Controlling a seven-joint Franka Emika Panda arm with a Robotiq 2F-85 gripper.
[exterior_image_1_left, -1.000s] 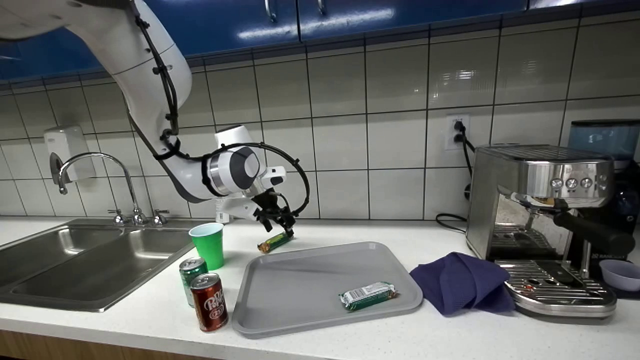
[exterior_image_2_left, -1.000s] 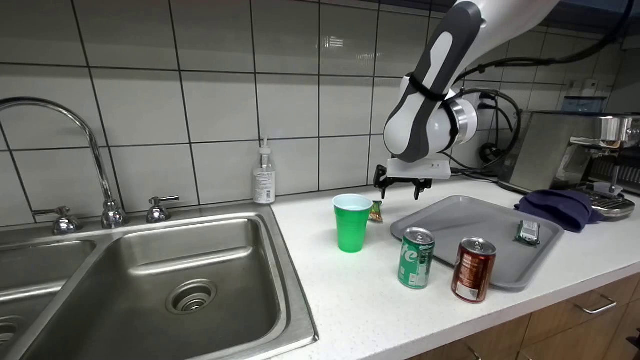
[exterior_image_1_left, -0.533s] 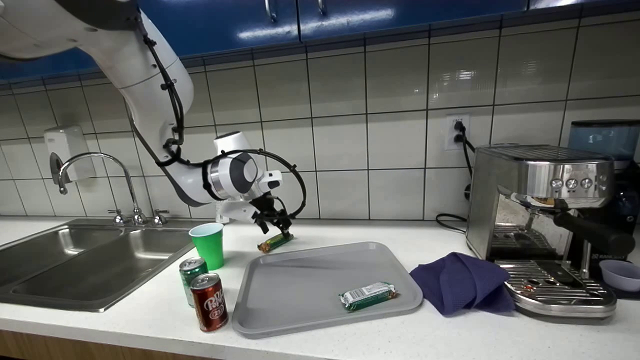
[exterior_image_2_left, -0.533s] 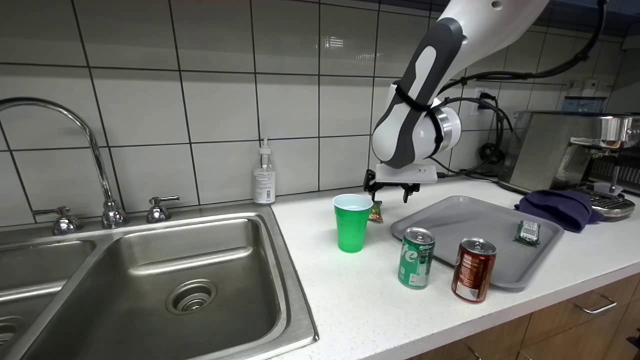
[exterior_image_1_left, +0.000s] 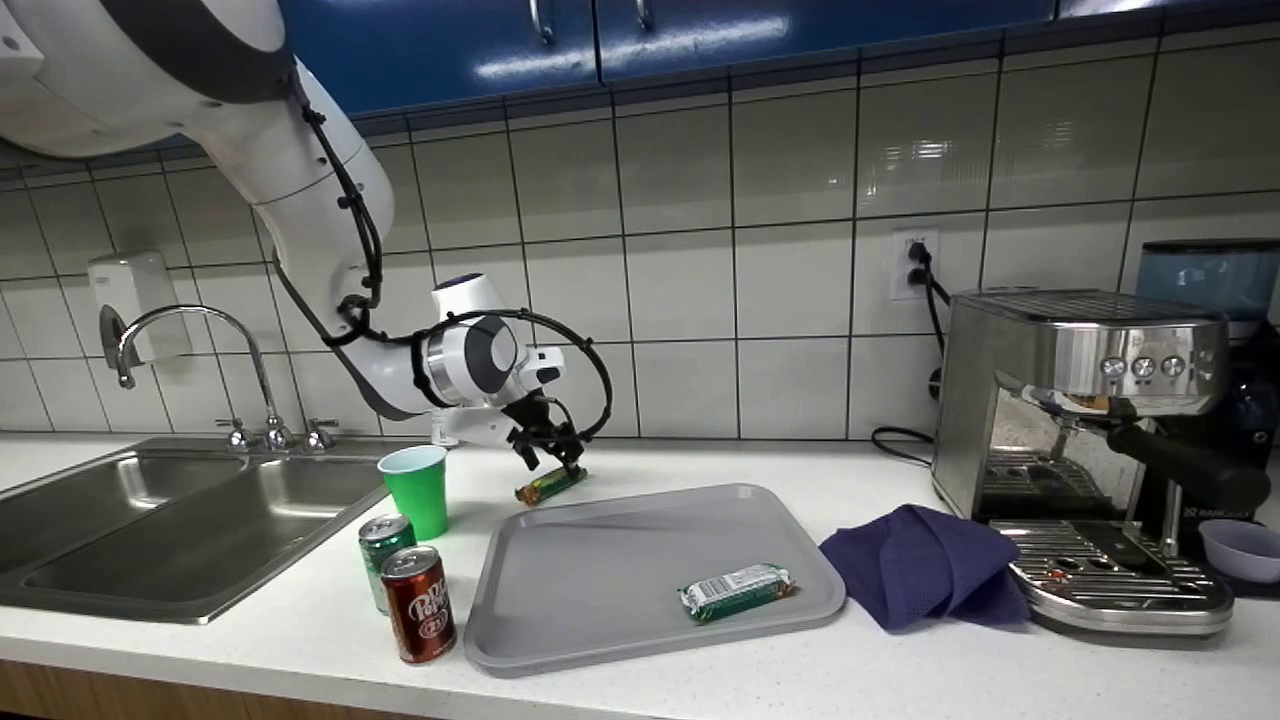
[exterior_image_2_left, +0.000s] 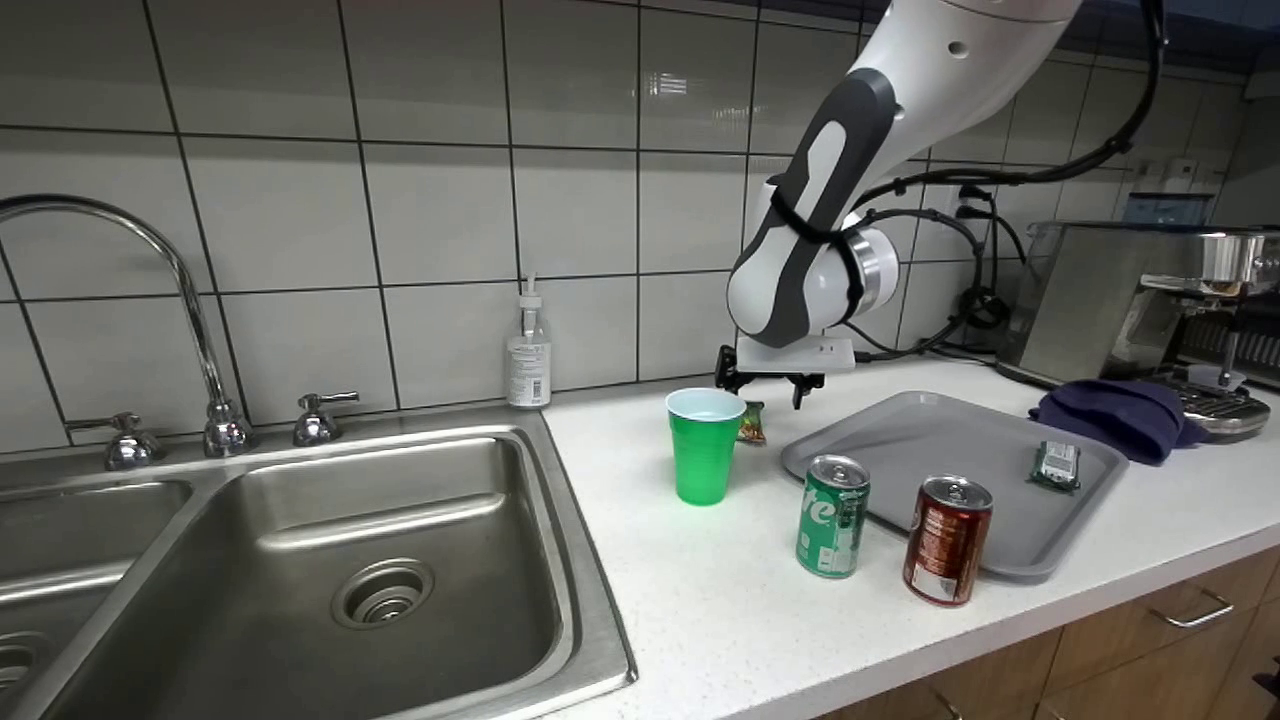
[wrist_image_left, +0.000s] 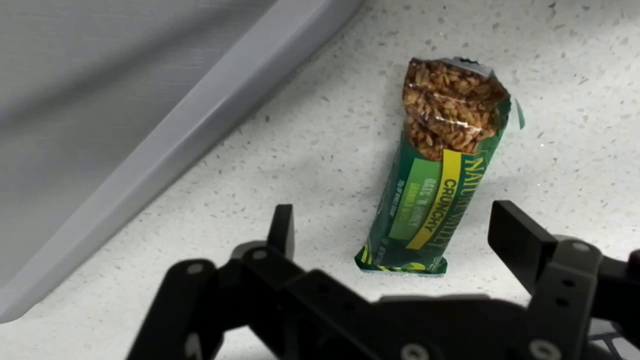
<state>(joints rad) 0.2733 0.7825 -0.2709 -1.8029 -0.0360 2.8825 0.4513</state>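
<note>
Gripper, black (exterior_image_2_left: 762, 398), shifts left in an exterior view.
Wrist view: fingers (wrist_image_left: 520, 245) wide, empty; oblong green-wrapped granola bar (wrist_image_left: 434, 172) now between.

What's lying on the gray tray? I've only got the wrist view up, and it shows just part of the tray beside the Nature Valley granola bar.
Observer: A green-wrapped snack bar lies on the gray tray; both exterior views show it.
Operator: Okay. Is anything standing on the sink side of the Nature Valley granola bar, outside my picture?
Observer: Yes, a green cup stands upright between it and the sink.
Operator: Are there any drinks cans near the tray?
Observer: Two, standing upright side by side just off its edge: a Dr Pepper can and a green soda can.
</note>
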